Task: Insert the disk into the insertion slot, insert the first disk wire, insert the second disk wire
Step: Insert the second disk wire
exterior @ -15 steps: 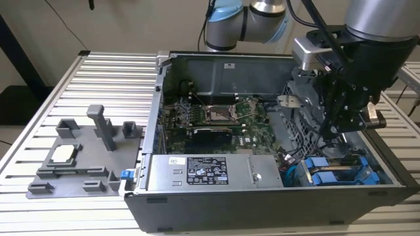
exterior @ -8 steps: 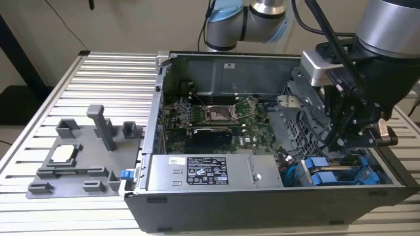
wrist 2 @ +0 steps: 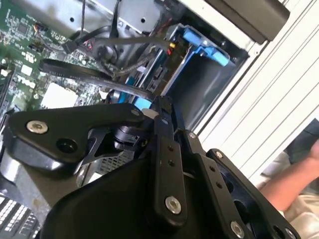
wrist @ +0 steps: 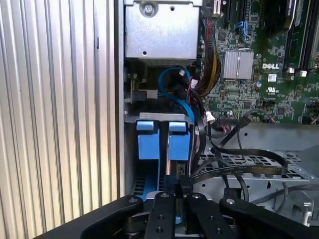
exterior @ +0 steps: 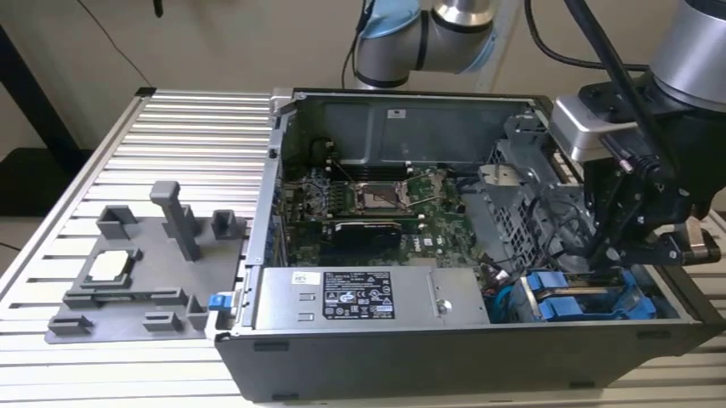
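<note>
In the first wrist view the black gripper (wrist: 180, 186) reaches down just beside the two blue carriers. Its fingers look close together, and they most likely hold something thin.

The disk (wrist: 178, 142) stands on its edge inside the slot (wrist: 130, 119). Its blue frame and blue handle face up, and a thin silver side of the drive shows between the two blue parts. The second carrier (wrist: 147, 142) stands just beside it in the same grey cage, on the side nearer to the case wall. In the exterior view both blue handles (exterior: 567, 297) sit in the near corner of the case (exterior: 454, 357), at the exterior view's right, under the gripper (exterior: 607, 255).

A blue cable (wrist: 172, 87) curls just left of the cage in the exterior view, and black flat cables (wrist: 239, 162) pass over the perforated metal beside it. Farther inside the case lies the green board (wrist: 269, 64), and the grey power box (exterior: 363, 297) with its white label lies along the near side.

The case stands on a ribbed metal table (exterior: 182, 127). A grey fixture (exterior: 136, 272) lies on the table near its edge, at the exterior view's left.

In the second wrist view, a hand (wrist 2: 294, 174) shows beyond the table edge.
</note>
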Action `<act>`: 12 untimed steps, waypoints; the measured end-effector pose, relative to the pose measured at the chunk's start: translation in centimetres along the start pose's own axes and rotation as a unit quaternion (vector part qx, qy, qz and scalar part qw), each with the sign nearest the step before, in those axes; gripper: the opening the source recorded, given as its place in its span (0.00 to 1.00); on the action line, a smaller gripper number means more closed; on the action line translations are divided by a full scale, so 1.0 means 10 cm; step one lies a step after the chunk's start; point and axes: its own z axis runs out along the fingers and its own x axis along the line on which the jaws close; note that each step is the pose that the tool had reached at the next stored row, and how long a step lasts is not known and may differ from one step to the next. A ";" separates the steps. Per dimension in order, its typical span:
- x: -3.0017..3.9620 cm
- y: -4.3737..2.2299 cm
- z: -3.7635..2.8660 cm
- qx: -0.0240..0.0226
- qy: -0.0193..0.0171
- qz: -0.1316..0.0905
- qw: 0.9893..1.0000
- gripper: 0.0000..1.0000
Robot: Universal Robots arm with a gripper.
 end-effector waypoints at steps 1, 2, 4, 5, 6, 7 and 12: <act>0.003 -0.015 0.006 0.000 -0.003 0.000 1.000 0.16; 0.006 -0.026 0.008 0.000 -0.011 0.001 1.000 0.16; 0.010 -0.036 0.009 0.001 -0.029 0.004 1.000 0.16; 0.016 -0.038 0.010 0.001 -0.038 0.005 0.999 0.16; 0.024 -0.039 0.012 0.001 -0.047 0.006 0.999 0.16; 0.036 -0.040 0.015 0.001 -0.055 0.007 0.998 0.16; 0.138 -0.059 0.080 0.000 -0.063 0.008 0.998 0.16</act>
